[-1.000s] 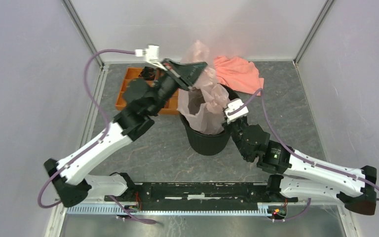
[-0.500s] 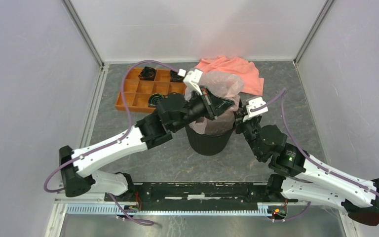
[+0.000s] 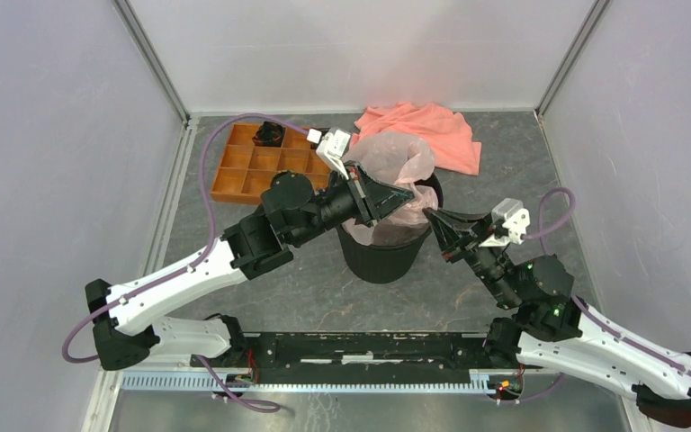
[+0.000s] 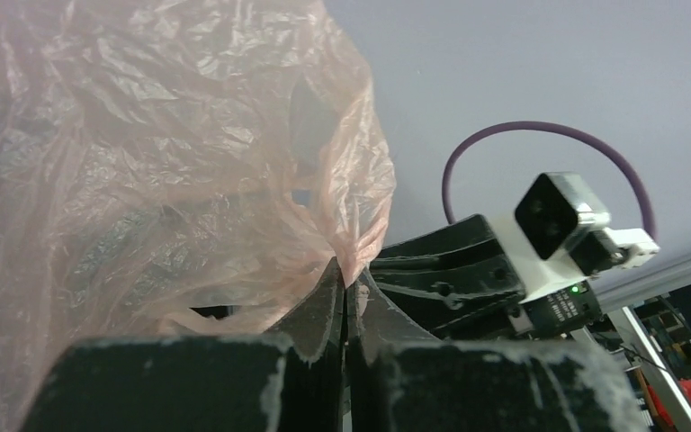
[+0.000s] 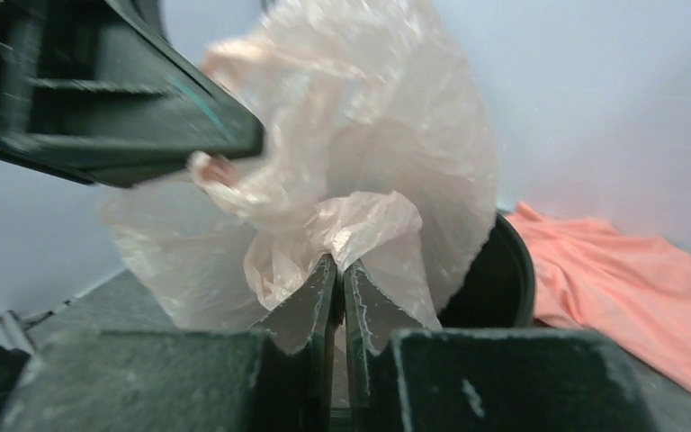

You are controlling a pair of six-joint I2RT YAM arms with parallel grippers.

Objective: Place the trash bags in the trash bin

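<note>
Pinching with the left gripper (image 4: pixel 346 286), clamped tight on a fold of the pale pink trash bag (image 3: pixel 394 157), right above the mouth of the trash bin (image 3: pixel 378 256). Nipping a second fold with the right gripper (image 5: pixel 338 263), all but closed on the film, at the bin's right rim. Bag partly down inside the bin, the rest puffed up over the rim. Just beyond the bin, far right, a salmon cloth (image 3: pixel 423 126); far left, an orange tray (image 3: pixel 252 171).

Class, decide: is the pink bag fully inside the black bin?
Partly in: the bag balloons above the bin rim, its lower part inside.
</note>
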